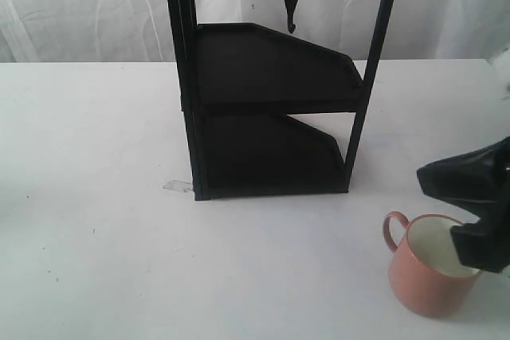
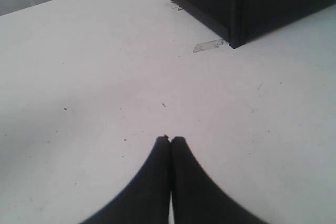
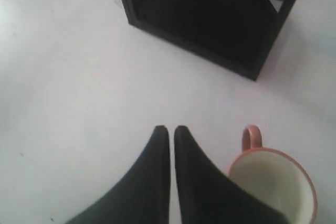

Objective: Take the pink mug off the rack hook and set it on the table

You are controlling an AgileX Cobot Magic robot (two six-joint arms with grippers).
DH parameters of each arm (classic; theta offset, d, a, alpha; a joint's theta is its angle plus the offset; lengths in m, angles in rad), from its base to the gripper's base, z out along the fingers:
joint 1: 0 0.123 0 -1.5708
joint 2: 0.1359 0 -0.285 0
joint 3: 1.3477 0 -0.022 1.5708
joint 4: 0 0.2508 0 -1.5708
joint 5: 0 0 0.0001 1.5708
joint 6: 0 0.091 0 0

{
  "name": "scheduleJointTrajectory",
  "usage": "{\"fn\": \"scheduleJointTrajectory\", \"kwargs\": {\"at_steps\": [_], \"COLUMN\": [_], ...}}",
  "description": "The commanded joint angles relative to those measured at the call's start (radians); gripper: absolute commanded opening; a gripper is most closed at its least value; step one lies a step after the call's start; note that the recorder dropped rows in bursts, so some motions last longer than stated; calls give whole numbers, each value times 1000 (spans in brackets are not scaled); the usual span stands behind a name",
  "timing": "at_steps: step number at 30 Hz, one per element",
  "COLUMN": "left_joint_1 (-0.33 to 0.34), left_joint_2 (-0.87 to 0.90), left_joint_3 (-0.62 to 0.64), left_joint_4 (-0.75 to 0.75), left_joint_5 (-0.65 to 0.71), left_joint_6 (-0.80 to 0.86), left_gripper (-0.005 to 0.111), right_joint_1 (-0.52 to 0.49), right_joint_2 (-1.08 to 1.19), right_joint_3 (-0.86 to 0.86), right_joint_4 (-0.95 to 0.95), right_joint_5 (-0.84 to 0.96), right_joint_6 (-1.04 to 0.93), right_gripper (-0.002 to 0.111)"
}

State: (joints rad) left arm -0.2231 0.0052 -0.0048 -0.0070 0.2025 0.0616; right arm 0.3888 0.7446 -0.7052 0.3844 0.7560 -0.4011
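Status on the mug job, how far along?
Done: the hook is bare, and the mug stands upright on the table, right of the rack. In hand: nothing. The right tool is shut and empty beside the mug; the left tool is shut over the table. Left: probably only pulling the right arm clear.

A staged robotics-lab test station, not a lived-in room. A plain white bench (image 1: 96,197) stands before a draped white curtain (image 1: 80,5), and a strip of clear tape (image 1: 177,186) lies at the foot of a black two-shelf rack (image 1: 271,61).
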Motion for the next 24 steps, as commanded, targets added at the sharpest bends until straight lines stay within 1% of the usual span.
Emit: {"fn": "scheduleJointTrajectory", "kwargs": {"at_steps": [1,10,17,24], "left_joint_1": [1,1,1,1], "left_joint_2": [-5,-5,-5,-5], "left_joint_3": [5,5,5,5], "left_joint_4": [-7,-7,-7,-7], "left_joint_5": [1,1,1,1], "left_joint_6": [-6,-6,-6,-6], "left_gripper": [0,0,0,0], "right_joint_1": [0,0,0,0], "right_joint_2": [-155,-382,-456,-469], "right_joint_3": [26,32,32,32], "right_joint_4": [64,64,64,64], "right_joint_5": [-10,6,6,6], "right_joint_6": [3,14,14,14], "right_gripper": [0,0,0,0]}}
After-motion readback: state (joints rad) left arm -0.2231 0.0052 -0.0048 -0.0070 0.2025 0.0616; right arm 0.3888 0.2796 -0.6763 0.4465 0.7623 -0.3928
